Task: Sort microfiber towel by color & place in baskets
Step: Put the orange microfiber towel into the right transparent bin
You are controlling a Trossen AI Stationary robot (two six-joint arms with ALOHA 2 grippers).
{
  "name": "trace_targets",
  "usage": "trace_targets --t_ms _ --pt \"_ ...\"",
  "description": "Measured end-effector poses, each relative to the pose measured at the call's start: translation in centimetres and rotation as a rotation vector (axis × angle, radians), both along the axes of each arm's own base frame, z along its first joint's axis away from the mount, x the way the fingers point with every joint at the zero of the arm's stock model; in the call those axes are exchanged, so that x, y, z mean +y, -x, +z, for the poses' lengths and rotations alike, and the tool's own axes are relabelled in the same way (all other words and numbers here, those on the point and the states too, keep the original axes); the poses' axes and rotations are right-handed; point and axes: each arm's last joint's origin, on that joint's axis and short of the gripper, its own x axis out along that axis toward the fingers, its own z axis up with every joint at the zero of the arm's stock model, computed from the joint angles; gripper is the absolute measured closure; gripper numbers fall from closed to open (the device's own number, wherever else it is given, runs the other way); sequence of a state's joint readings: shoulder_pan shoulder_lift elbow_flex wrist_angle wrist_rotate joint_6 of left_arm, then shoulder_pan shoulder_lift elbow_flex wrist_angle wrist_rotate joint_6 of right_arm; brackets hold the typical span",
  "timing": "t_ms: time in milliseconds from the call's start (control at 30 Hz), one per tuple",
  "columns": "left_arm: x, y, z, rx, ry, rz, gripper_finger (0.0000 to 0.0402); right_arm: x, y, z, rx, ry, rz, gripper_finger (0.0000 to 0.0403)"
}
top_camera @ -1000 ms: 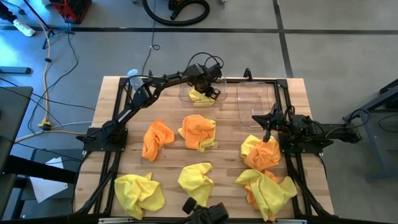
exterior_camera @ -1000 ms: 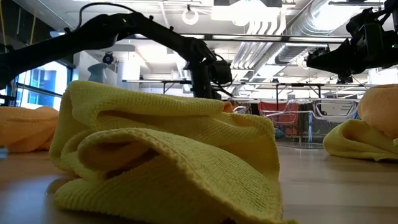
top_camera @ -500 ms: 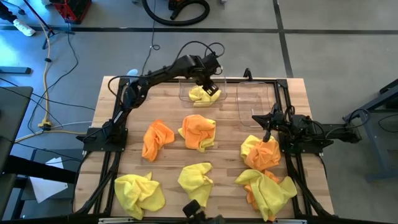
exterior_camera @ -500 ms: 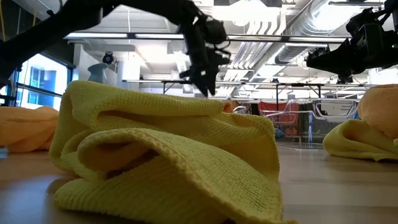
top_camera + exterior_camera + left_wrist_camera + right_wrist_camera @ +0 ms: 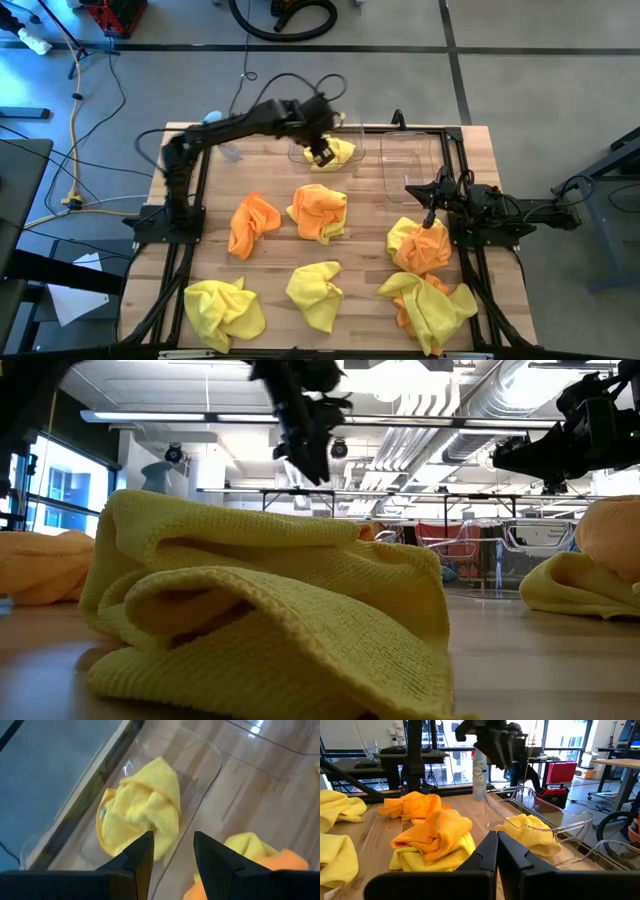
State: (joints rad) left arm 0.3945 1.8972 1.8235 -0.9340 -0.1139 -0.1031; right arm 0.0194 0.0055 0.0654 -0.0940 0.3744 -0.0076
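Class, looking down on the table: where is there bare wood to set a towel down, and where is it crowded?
Bare wood lies along the left edge between the small bottle and the orange towel, and between the two-coloured towel and the empty basket. The near right corner is crowded: a yellow-and-orange heap lies close to another pile there.

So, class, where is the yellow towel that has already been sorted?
In the high view, the yellow towel lies inside the left basket at the table's far edge, beside the empty right basket, with the left claw above it.
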Motion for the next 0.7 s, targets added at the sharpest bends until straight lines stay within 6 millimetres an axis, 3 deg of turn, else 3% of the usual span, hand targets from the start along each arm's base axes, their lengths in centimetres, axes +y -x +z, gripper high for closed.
trace_targets --t_ms 367,700 --pt "-6.3 9.5 -0.5 -0.182 -0.019 -0.012 0.0275 0.0 0.0 0.0 0.0 0.0 -0.001 0.0402" --pt "-10.7 15.8 -2.5 -0.323 -0.096 -0.165 0.0275 0.0 0.0 0.0 -0.001 0.0 0.0 0.0402"
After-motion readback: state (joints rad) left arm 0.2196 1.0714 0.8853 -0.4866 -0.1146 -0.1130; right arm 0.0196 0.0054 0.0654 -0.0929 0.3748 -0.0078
